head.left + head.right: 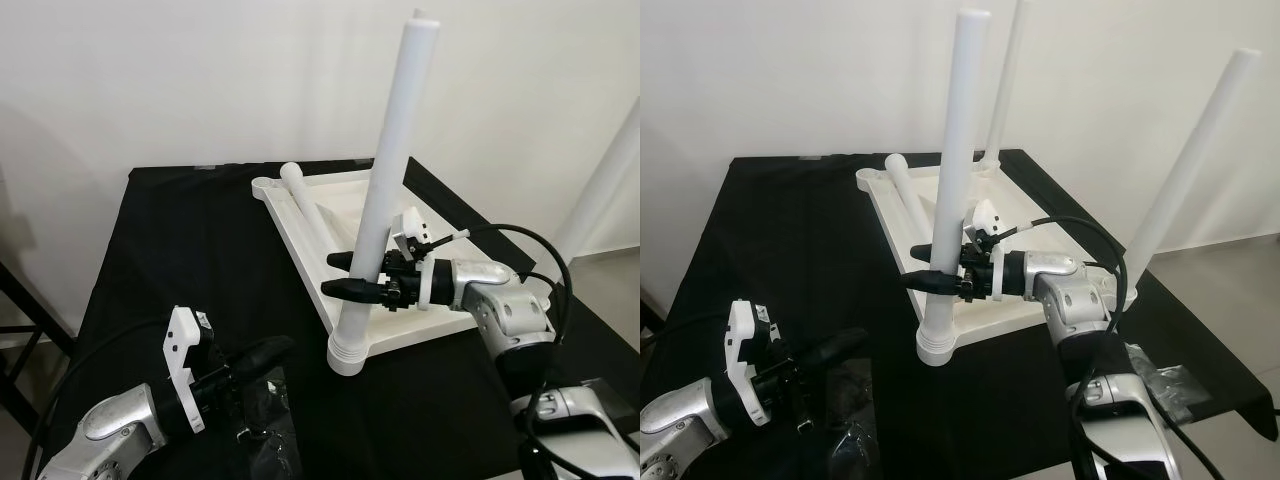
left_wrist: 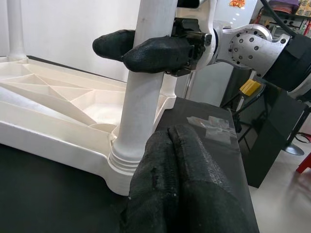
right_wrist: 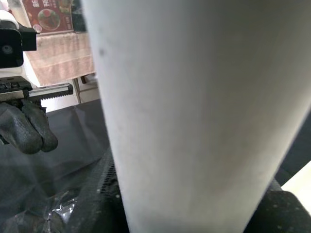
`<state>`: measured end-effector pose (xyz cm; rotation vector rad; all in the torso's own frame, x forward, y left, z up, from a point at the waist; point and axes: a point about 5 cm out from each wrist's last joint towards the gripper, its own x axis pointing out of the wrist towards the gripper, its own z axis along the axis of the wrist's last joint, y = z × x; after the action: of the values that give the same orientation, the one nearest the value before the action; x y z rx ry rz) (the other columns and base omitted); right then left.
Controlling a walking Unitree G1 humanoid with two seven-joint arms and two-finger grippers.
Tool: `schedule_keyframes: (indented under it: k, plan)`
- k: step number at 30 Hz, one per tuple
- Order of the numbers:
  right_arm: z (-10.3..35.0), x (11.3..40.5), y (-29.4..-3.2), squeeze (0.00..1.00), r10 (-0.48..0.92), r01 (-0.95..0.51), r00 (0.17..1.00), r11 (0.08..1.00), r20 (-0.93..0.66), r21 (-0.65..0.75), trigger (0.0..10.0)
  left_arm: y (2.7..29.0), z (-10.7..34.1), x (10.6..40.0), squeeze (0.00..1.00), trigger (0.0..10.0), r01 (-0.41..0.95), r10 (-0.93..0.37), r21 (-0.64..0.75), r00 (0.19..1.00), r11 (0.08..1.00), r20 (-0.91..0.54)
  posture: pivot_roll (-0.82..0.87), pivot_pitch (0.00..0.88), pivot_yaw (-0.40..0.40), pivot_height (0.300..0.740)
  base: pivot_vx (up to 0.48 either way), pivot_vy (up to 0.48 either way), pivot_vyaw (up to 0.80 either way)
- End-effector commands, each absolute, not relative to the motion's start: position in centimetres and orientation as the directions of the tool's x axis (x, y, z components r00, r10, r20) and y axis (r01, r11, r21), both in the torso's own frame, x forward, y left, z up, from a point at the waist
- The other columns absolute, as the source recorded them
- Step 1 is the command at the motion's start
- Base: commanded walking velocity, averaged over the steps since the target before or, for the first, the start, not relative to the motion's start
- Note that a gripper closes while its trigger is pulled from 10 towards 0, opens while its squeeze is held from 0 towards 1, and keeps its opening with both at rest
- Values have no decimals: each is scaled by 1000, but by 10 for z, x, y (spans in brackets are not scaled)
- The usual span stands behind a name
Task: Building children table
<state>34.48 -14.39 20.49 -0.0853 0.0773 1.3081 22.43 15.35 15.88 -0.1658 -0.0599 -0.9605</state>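
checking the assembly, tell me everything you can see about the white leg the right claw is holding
The white leg is a long, smooth, matte plastic-looking tube with a rounded cap on top and a ribbed collar at its foot. It stands nearly upright, leaning slightly, seated in the near corner socket of the upturned white tabletop on the black-covered table. The right claw grips it low down, one black finger on each side. The left claw sits nearby without touching it.
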Motion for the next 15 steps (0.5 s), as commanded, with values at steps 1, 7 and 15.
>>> schedule_keyframes:
  k: [1, 7, 15]
  plan:
    - [206, 345, -143, 0, 967, -972, 236, 235, -99, -19, 0, 150, 158, 225, 0, 10000, 829, -819, -107, 560, 550, 128, 102, 0, -108, 740, 0, 0, 0]
    - [199, 341, -154, 0, 966, -970, 244, 244, -87, -16, 0, 150, 158, 224, 0, 10000, 830, -820, -108, 557, 547, 128, 91, 0, -108, 740, 0, 0, 0]
    - [157, 329, -139, 0, 569, -563, 820, 821, -57, 92, 0, 154, 159, 220, 0, 10000, 829, -820, -107, 558, 548, 127, 64, 0, -107, 740, 0, 0, 0]
